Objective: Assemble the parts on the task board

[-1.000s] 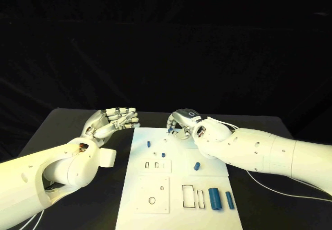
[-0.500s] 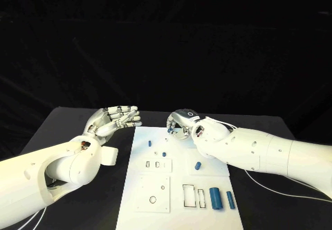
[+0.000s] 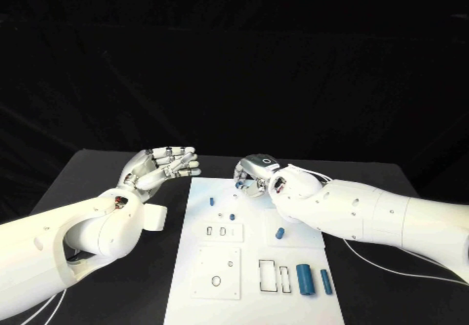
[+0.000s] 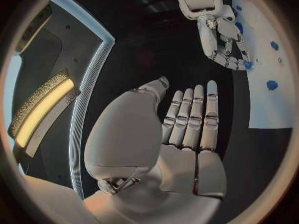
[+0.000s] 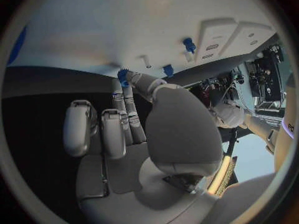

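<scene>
The white task board (image 3: 249,267) lies in the middle of the table. My right hand (image 3: 254,177) hovers over its far edge with the fingers curled in. Thumb and a finger pinch a small blue part (image 5: 123,77), which also shows at the fingertips as a small blue part (image 4: 248,63). My left hand (image 3: 161,166) is raised beside the board's far left corner, fingers straight and holding nothing. Small blue parts (image 3: 212,202) (image 3: 232,217) (image 3: 280,233) lie on the board's middle. Two longer blue cylinders (image 3: 304,279) lie near its front right.
Rectangular and round cut-outs (image 3: 223,233) mark the board's left and front. A thin white peg (image 5: 146,61) stands on the board near my right hand. Black table (image 3: 108,176) runs along both sides of the board.
My left hand has hardly moved and its fingers have stayed straight. My right hand stays almost where it was, still pinching the blue part.
</scene>
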`<control>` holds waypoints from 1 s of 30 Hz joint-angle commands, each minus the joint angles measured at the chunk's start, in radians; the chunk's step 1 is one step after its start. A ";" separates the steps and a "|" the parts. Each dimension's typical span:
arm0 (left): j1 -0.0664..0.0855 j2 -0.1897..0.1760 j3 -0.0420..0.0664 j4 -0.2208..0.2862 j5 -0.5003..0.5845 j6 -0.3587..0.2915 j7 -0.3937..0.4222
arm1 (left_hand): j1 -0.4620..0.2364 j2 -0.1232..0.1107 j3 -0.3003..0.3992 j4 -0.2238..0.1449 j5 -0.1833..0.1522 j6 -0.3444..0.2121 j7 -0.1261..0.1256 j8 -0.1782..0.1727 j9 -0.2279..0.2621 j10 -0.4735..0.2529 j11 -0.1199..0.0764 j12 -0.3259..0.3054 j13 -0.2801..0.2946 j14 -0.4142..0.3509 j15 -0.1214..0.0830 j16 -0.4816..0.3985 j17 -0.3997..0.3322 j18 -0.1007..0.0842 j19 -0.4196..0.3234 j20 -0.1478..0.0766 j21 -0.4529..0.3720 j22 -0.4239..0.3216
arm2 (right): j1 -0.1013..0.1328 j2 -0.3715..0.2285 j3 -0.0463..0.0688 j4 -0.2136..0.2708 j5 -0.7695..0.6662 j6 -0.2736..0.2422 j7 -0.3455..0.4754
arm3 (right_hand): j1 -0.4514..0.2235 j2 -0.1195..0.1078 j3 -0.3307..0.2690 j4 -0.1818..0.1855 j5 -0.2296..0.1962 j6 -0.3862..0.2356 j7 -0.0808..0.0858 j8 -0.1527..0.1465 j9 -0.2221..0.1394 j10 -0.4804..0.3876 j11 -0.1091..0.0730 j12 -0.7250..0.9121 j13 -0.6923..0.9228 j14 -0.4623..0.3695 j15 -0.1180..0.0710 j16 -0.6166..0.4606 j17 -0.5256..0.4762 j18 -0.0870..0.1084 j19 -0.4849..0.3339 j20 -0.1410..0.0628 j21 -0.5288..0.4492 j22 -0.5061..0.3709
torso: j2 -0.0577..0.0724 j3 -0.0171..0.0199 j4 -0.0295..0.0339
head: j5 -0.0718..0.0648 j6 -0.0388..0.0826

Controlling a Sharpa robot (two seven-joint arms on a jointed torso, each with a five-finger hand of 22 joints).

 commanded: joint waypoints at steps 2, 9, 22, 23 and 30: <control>0.003 0.003 0.001 0.002 0.001 0.014 0.005 | 0.005 -0.007 0.002 -0.006 -0.006 0.001 0.005 -0.005 -0.002 -0.001 0.003 -0.005 -0.001 -0.004 0.001 -0.006 0.001 0.011 0.005 -0.001 0.005 0.001 | -0.002 0.006 -0.001 -0.005 -0.005 0.030 0.006 | -0.013 -0.001 0.003 0.003 -0.003 -0.014 0.000 -0.007 0.003 0.001 -0.004 -0.004 0.010 0.064 0.002 0.004 0.038 -0.005 -0.009 0.005 -0.004 -0.003 | 0.000 -0.0008 -0.0004 | 0.001 0.000; 0.004 0.003 0.001 0.001 0.001 0.014 0.004 | 0.005 -0.007 0.002 -0.006 -0.006 0.001 0.005 -0.005 -0.002 -0.001 0.003 -0.005 -0.001 -0.004 0.001 -0.006 0.001 0.011 0.005 -0.001 0.005 0.001 | -0.003 0.014 -0.001 -0.021 -0.004 0.042 -0.002 | -0.046 -0.035 0.004 0.012 -0.001 -0.099 0.023 -0.057 -0.004 -0.066 0.021 -0.035 -0.005 0.060 0.024 0.002 0.030 0.003 -0.036 0.022 -0.035 -0.042 | 0.000 -0.0012 -0.0013 | 0.001 0.002; 0.004 0.004 0.001 -0.003 0.006 0.017 0.005 | 0.006 -0.007 0.004 -0.008 -0.006 0.000 0.005 -0.006 -0.002 -0.002 0.004 -0.005 -0.002 -0.005 0.001 -0.007 0.002 0.011 0.005 -0.001 0.006 0.001 | -0.001 -0.068 0.000 0.065 0.016 0.040 -0.008 | -0.038 -0.036 -0.144 0.027 0.001 -0.191 0.020 -0.112 0.011 -0.230 0.040 0.013 -0.034 0.041 0.040 -0.029 -0.036 0.030 -0.098 0.042 -0.141 -0.163 | -0.001 0.0003 -0.0061 | -0.003 0.010; 0.004 0.003 0.001 -0.004 0.006 0.017 0.005 | 0.006 -0.007 0.004 -0.008 -0.006 0.000 0.005 -0.006 -0.002 -0.002 0.004 -0.005 -0.002 -0.005 0.001 -0.007 0.002 0.011 0.005 -0.001 0.006 0.001 | 0.001 -0.088 0.000 0.084 0.030 0.036 -0.011 | -0.036 -0.035 -0.149 0.028 0.001 -0.189 0.023 -0.112 0.012 -0.228 0.039 0.018 -0.034 0.042 0.039 -0.028 -0.034 0.029 -0.096 0.041 -0.140 -0.161 | -0.001 0.0005 -0.0064 | -0.006 0.015; 0.004 -0.001 0.001 -0.010 0.008 0.022 0.006 | 0.006 -0.007 0.004 -0.008 -0.006 0.000 0.005 -0.006 -0.002 -0.002 0.004 -0.005 -0.002 -0.005 0.001 -0.007 0.002 0.011 0.005 -0.001 0.006 0.001 | 0.018 -0.228 0.008 0.211 0.160 0.025 -0.034 | -0.035 -0.032 -0.158 0.046 0.004 -0.165 0.035 -0.108 0.024 -0.161 0.033 0.095 -0.014 0.057 0.035 0.004 0.018 0.014 -0.052 0.037 -0.090 -0.088 | -0.004 0.0061 -0.0241 | -0.011 0.018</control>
